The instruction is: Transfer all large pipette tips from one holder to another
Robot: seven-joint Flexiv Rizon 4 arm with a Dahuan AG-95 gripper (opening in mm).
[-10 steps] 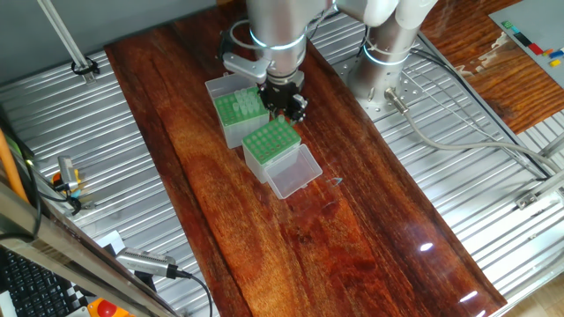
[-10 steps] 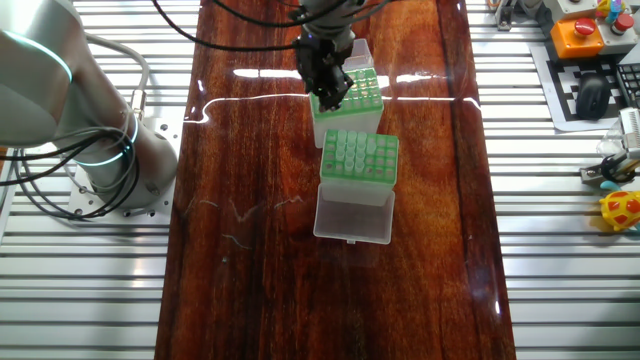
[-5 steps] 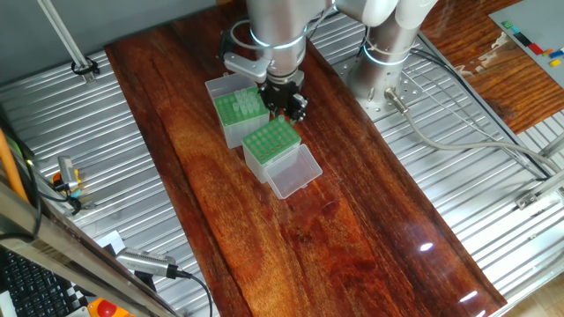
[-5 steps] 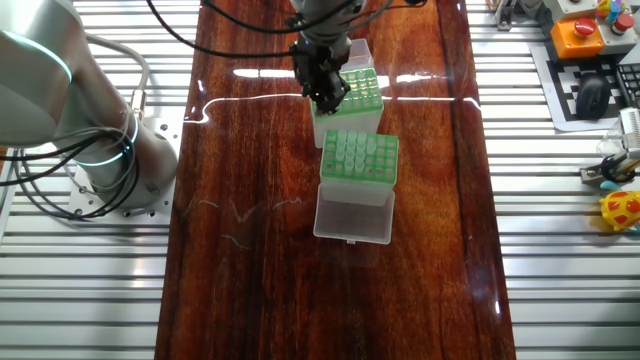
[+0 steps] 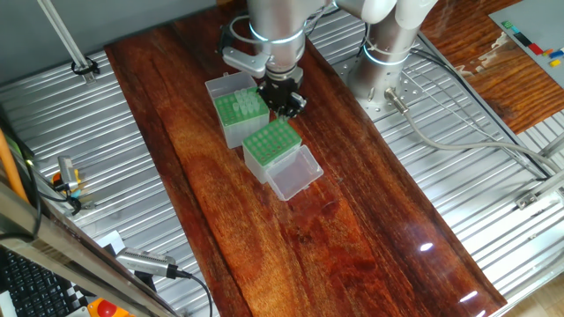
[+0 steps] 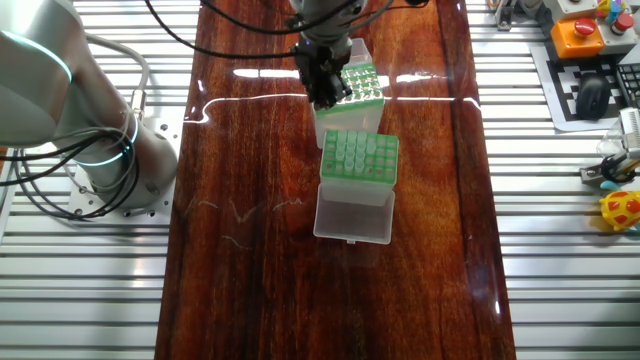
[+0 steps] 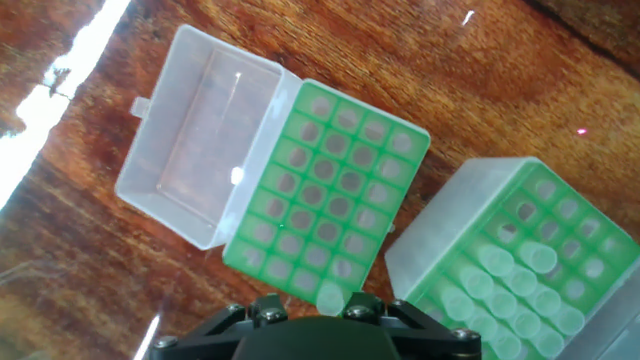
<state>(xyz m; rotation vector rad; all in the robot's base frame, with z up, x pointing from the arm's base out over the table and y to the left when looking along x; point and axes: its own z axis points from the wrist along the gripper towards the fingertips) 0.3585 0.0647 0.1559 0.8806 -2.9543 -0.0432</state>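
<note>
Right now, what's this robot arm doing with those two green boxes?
It is moving pipette tips between two racks on the wooden table. The claw hovers over the racks, one of which already holds several tips. A tip shows at the claw in the hand view. The other rack sits beside it, lid open.

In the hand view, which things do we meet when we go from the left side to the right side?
Clear hinged lid lying open → green hole-grid top of the clear-sided holder → the other holder with pale pipette tips standing in it.
</note>
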